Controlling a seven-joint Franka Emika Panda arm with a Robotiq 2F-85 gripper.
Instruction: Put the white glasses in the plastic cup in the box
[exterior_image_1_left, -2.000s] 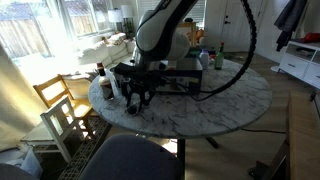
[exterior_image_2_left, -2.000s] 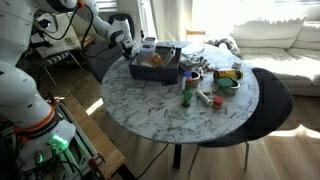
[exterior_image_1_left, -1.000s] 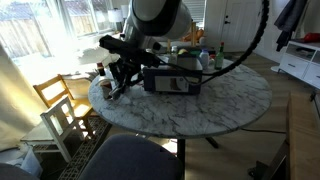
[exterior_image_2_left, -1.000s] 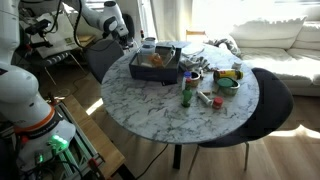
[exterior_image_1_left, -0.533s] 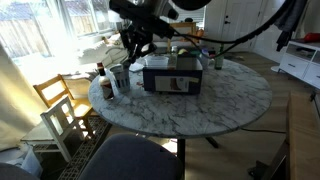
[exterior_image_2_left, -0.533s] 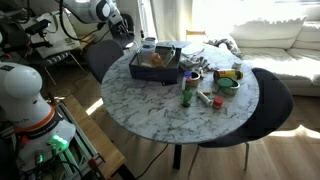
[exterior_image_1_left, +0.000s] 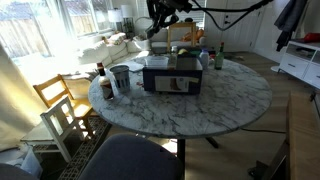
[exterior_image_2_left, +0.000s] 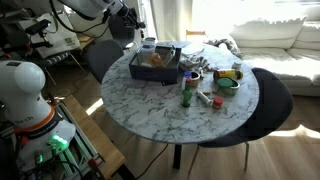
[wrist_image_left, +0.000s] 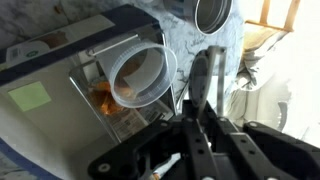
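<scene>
Hovering above the box (exterior_image_1_left: 172, 78), gripper (wrist_image_left: 195, 115) fingers nearly together

Rectangular box (exterior_image_1_left: 160, 78): dark grey-blue, pale label. Cylindrical plastic cup (exterior_image_1_left: 120, 79): colourless, translucent. Round tabletop (exterior_image_1_left: 210, 112): white marble, grey veining.

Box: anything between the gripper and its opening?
Nothing visible. The gripper hangs high over the box with only air under it. In the wrist view a clear round tub and something orange lie inside the box, taking part of its floor. The metal can stands outside on the table.
</scene>
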